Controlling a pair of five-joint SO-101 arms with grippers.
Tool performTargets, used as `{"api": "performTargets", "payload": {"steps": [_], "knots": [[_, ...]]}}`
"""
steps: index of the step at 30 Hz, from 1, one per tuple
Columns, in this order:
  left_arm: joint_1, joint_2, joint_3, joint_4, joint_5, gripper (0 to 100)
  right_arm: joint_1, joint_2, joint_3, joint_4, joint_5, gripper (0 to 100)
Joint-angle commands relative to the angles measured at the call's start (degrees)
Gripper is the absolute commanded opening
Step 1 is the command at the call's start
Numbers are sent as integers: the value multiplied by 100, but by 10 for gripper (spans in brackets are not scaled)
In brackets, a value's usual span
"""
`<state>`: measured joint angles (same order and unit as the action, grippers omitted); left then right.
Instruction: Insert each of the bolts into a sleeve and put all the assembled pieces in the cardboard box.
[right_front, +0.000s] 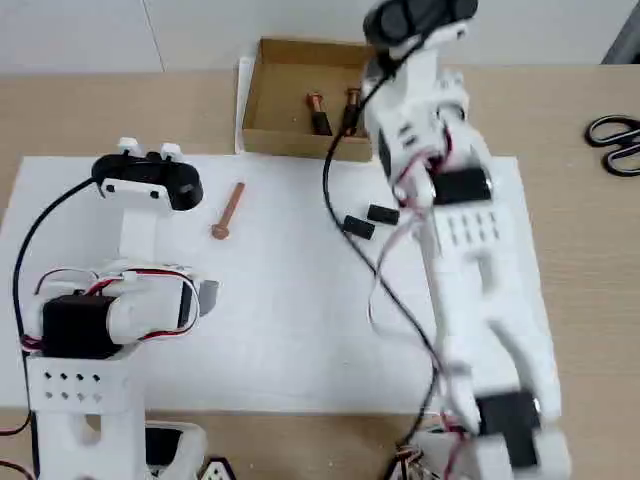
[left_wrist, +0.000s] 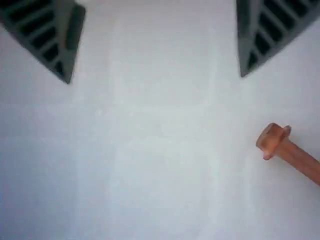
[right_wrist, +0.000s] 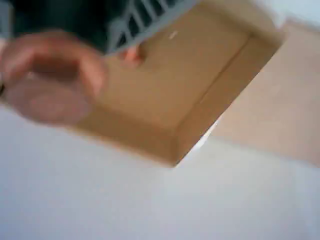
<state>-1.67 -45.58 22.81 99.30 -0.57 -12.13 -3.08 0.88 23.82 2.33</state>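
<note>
Left gripper (left_wrist: 155, 77): fingers spread wide, nothing between them. Poised over the white sheet (right_front: 280, 320), on the sheet's left side.

Bolt (right_front: 229, 210), copper-coloured, one, loose. Flat on the white sheet, near the left gripper and off to one side of it, touching neither finger. Head end nearer the arms, shank angled toward the cardboard box (right_front: 270, 100). Head and part of the shank also at the edge of the left wrist view.

Right gripper (right_front: 378, 80): extended to the far side of the desk (right_front: 100, 110), above the right-hand end of the cardboard box. Grip state: cannot tell. Blurred copper-coloured rounded shape (right_wrist: 50, 75) close to the right wrist camera; cannot tell whether held.

Cardboard box: brown, shallow, top uncovered, at the far edge of the white sheet, near the middle of the desk's width.

Assembled pieces (right_front: 318, 112), two, copper with dark sleeve, one on the box floor toward its right-hand end, the other up at the right gripper, above the box.

Sleeves (right_front: 383, 213), black, two, loose, just beside each other on the white sheet, beside the right arm, well apart from the loose bolt.

Scissors (right_front: 615, 140): dark handles, at the far right edge of the desk, off the sheet.
</note>
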Motion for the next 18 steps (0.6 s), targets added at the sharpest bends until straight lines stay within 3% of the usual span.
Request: {"api": "performTargets", "payload": {"steps": [1,8,18], "knots": [[-53,-53,-22,-9,-35,203,48,1182,-1064,-769,-26,4],[-53,-53,-13,-9,-35,203,4,3433,-3068,-1437,-26,4],[-53,-9,-13,-9,-35,203,-136,6176,-5582,-1393,-26,7]]}}
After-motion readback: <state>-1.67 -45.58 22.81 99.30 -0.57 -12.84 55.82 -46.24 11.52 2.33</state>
